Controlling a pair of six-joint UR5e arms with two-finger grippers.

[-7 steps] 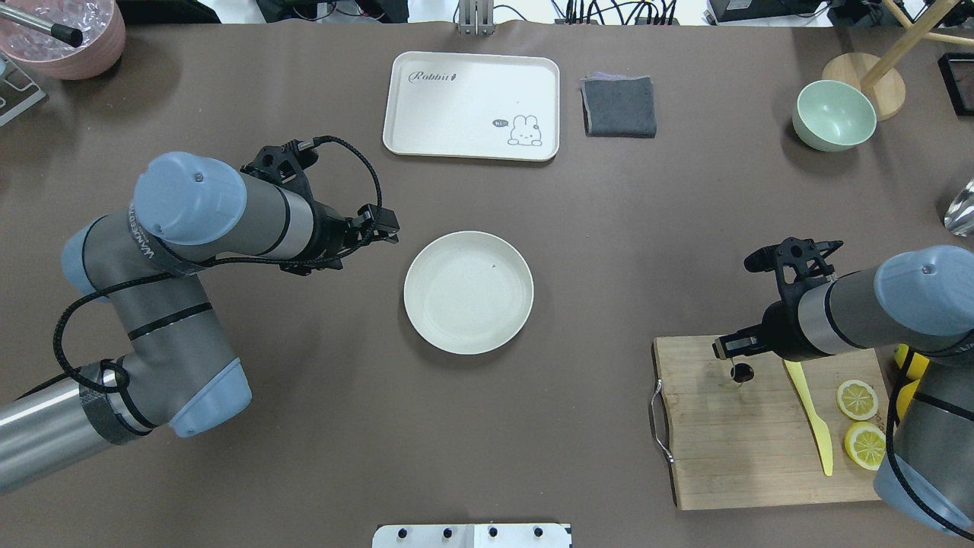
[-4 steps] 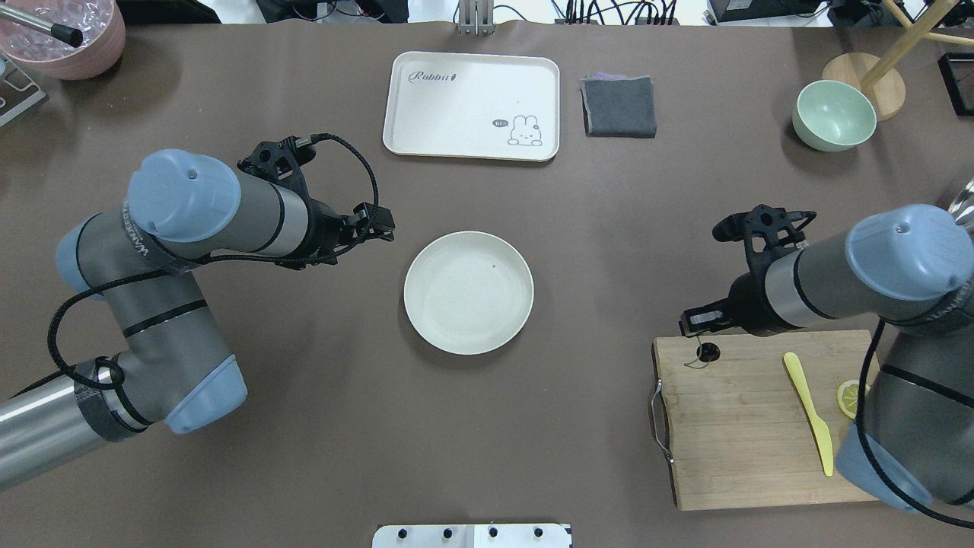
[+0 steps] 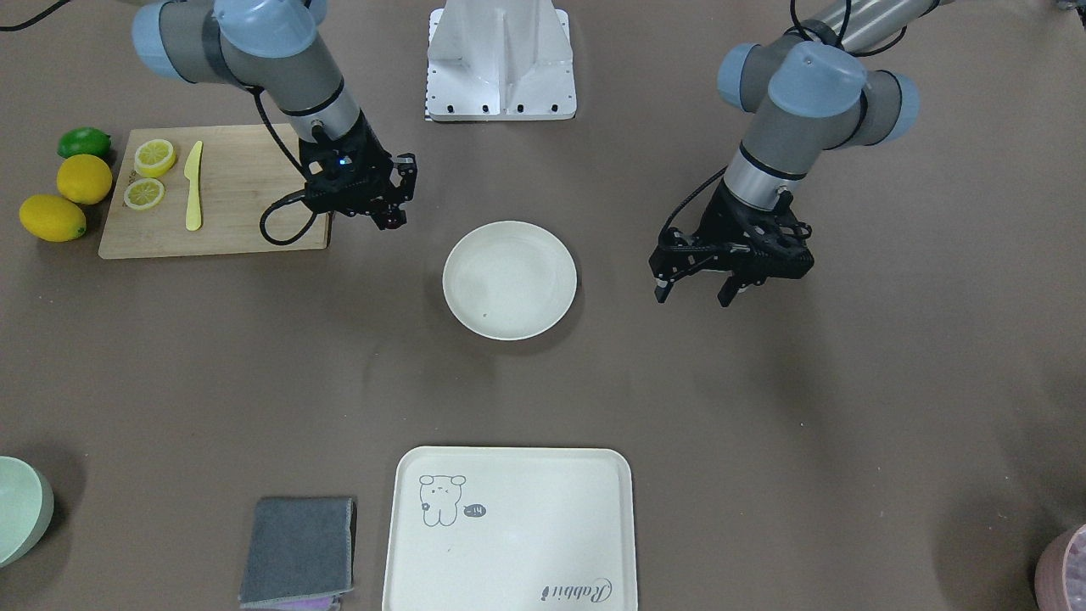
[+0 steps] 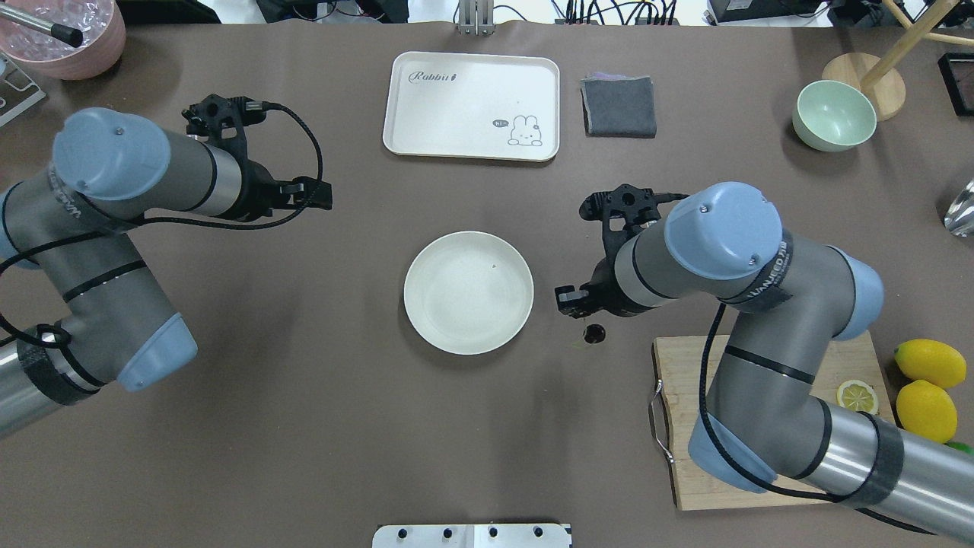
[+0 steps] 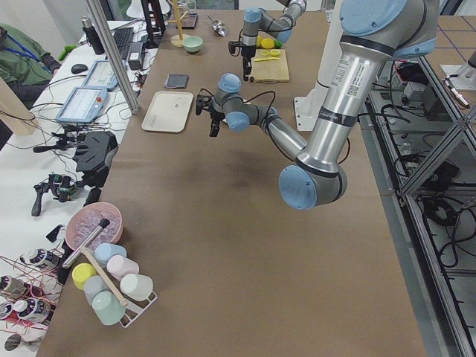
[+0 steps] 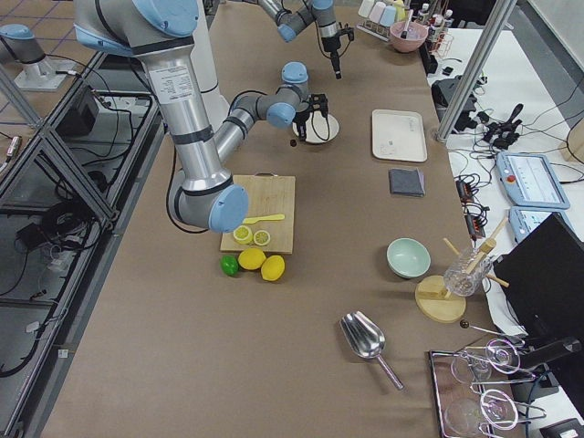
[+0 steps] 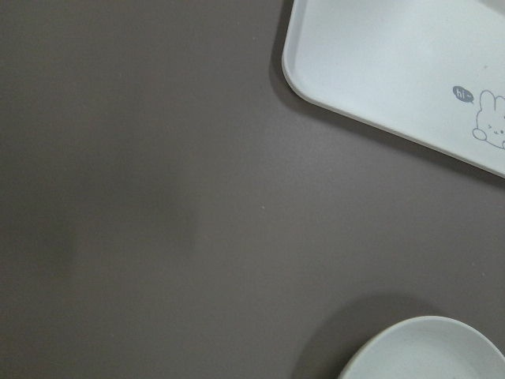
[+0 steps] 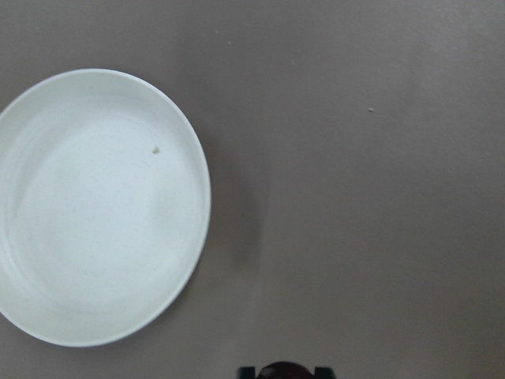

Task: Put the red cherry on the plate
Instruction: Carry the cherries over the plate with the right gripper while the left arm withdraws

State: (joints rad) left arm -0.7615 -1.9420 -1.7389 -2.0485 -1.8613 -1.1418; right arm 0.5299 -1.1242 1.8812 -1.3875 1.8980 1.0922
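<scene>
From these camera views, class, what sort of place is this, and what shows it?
Most likely a robotics lab, not a kitchen: a left arm and right arm at a brown-covered table, with tablets and tangled cables on the side bench.

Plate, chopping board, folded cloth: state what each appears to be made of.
Plate: matte cream, faintly speckled, no glare; likely melamine or a fibre composite, possibly ceramic. Chopping board: wood or bamboo, unvarnished-looking; parallel strips and grain show, with a thin wire handle that looks like metal. Cloth: dark grey fabric, perhaps microfibre; soft folded edges, matte.
</scene>
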